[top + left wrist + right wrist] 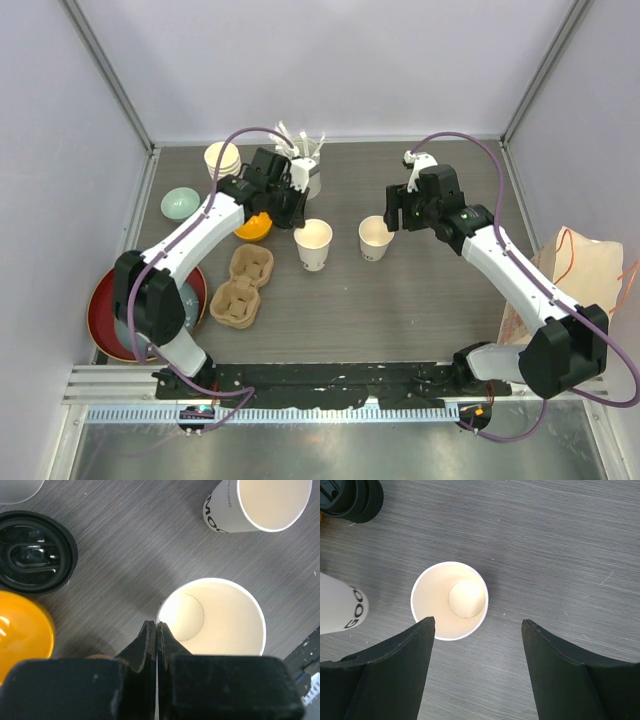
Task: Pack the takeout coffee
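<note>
Matte black fingers of the left pincer (pixel 152 625) are clenched on the near wall of the left cup (pixel 220 625), with a thin white edge showing between them. The right pincer (pixel 477 624) hangs released, spread above the right cup (pixel 440 615). The two cups are smooth white paper, round, lidless and upright, the right one standing on the streaky grey tabletop (pixel 560 545), the left one held above it. One round black plastic lid (pixel 35 552) lies beside one glossy orange bowl (pixel 22 630).

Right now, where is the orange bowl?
In the top view, the orange bowl sits left of centre, partly under the left arm, above the cardboard cup trays and left of the left paper cup.
</note>
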Controlling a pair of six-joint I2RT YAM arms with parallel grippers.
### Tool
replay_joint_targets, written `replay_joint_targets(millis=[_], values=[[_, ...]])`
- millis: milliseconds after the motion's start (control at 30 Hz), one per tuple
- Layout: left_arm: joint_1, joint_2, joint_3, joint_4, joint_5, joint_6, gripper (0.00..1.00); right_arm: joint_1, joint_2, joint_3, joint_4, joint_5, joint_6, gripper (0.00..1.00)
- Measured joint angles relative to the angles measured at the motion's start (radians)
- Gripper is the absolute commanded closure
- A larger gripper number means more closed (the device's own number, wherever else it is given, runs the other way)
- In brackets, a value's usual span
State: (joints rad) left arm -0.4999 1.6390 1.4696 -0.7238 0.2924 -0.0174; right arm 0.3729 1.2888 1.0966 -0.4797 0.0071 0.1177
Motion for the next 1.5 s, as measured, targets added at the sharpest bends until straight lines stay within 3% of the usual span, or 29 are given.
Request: replay_joint_targets(millis=[400, 633, 733, 767, 800, 967, 1133, 1167, 1267, 1400, 1500], values=[[-0.029, 0.008, -0.202, 0.298, -0.017, 0.01, 1.0, 0.0, 0.0, 0.0, 0.0, 0.0, -0.004, 0.25], [-0.037, 0.01, -0.219, 0.358, -0.027, 0.056, 0.96, 0.0, -0.002, 0.0, 0.0, 0.0, -0.007, 0.25], [-0.037, 0.02, -0.219, 0.372, -0.026, 0.077, 0.77, 0.0, -0.002, 0.0, 0.0, 0.0, -0.007, 0.25], [-0.037, 0.024, -0.219, 0.372, -0.026, 0.084, 0.68, 0.0, -0.002, 0.0, -0.001, 0.0, -0.007, 0.25], [-0.037, 0.028, -0.219, 0.372, -0.024, 0.09, 0.54, 0.0, -0.002, 0.0, 0.0, 0.0, -0.007, 0.25], [-0.037, 0.03, -0.215, 0.363, -0.005, 0.119, 0.31, 0.0, -0.002, 0.0, -0.001, -0.013, -0.007, 0.25], [-0.035, 0.029, -0.128, 0.287, -0.013, 0.122, 0.35, 0.0, -0.002, 0.0, 0.0, -0.021, -0.007, 0.25], [-0.034, 0.029, -0.093, 0.276, -0.025, 0.121, 0.43, 0.0, -0.002, 0.0, 0.0, -0.022, -0.007, 0.25], [-0.024, 0.029, -0.005, 0.26, -0.077, 0.117, 0.55, 0.0, -0.002, 0.0, 0.0, -0.027, -0.008, 0.25], [0.0, 0.044, 0.064, 0.248, -0.202, 0.135, 0.56, 0.0, -0.002, 0.0, 0.0, -0.032, -0.01, 0.25], [0.008, 0.103, 0.092, 0.234, -0.296, 0.173, 0.5, 0.0, -0.002, 0.0, 0.0, -0.035, -0.011, 0.25]])
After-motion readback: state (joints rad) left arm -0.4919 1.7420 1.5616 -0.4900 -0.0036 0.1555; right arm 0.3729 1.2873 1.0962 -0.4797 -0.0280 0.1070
